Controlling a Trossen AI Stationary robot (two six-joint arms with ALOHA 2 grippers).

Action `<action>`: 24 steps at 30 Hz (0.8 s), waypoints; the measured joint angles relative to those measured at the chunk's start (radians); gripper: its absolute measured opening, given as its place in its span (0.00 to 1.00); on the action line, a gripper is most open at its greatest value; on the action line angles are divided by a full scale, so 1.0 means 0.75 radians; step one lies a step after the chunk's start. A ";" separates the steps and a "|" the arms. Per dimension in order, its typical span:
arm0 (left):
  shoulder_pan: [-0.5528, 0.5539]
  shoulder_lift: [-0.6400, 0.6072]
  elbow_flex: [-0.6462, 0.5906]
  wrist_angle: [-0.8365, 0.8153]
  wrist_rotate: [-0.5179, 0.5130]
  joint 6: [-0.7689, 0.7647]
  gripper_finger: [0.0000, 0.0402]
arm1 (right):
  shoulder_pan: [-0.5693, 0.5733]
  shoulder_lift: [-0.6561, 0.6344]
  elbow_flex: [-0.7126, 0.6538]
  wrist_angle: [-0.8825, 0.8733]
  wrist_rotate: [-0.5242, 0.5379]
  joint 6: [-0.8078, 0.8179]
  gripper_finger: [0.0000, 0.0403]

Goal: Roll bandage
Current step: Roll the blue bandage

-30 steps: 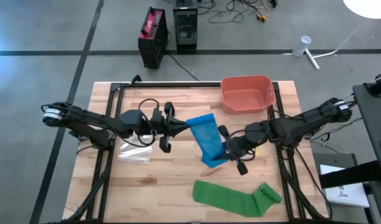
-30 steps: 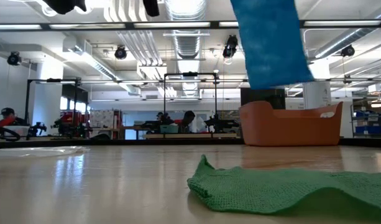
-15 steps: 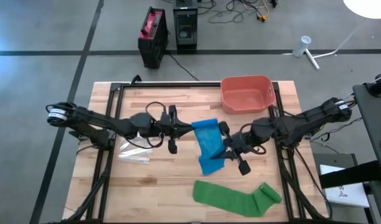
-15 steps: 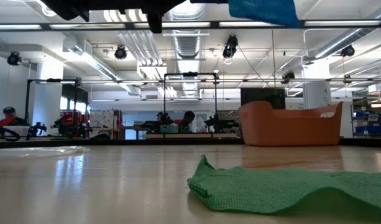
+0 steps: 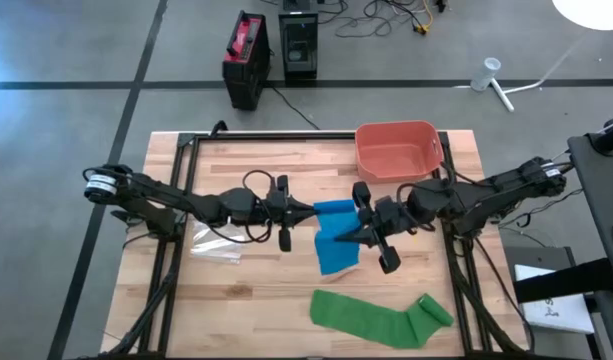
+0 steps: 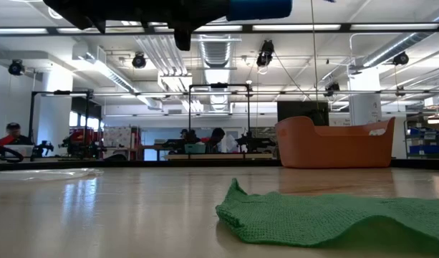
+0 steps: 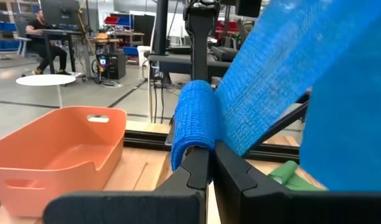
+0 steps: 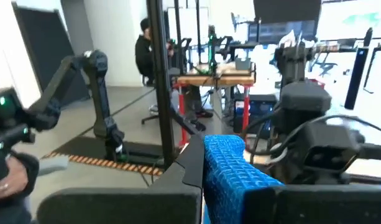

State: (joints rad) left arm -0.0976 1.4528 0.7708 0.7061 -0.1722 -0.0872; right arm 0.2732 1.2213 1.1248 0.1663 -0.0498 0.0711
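An orange bin point(image 5: 398, 151) sits at the table's point(image 5: 236, 310) upper right. A clear plastic bag point(image 5: 218, 245) lies at left. A green cloth point(image 5: 379, 317) lies along the lower edge.

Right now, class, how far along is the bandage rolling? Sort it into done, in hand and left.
Done: a short roll shows at the end of the blue bandage. In hand: the left gripper and right gripper are both shut on the blue bandage, held above the table. Left: its loose tail hangs unrolled; the green bandage lies mostly flat, untouched; the orange bin looks empty.
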 joint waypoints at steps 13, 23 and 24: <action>-0.042 0.081 0.001 -0.011 0.000 -0.006 0.00 | -0.186 0.015 -0.002 0.145 0.119 0.284 0.00; -0.070 0.091 0.000 -0.018 0.003 -0.006 0.00 | -0.277 0.018 -0.002 0.149 0.230 0.395 0.09; -0.070 0.092 -0.001 -0.020 0.003 -0.006 0.00 | -0.278 0.022 -0.002 0.152 0.231 0.395 0.12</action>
State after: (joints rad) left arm -0.1501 1.5215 0.7702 0.6909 -0.1702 -0.0914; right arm 0.0650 1.2377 1.1236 0.2801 0.1232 0.3676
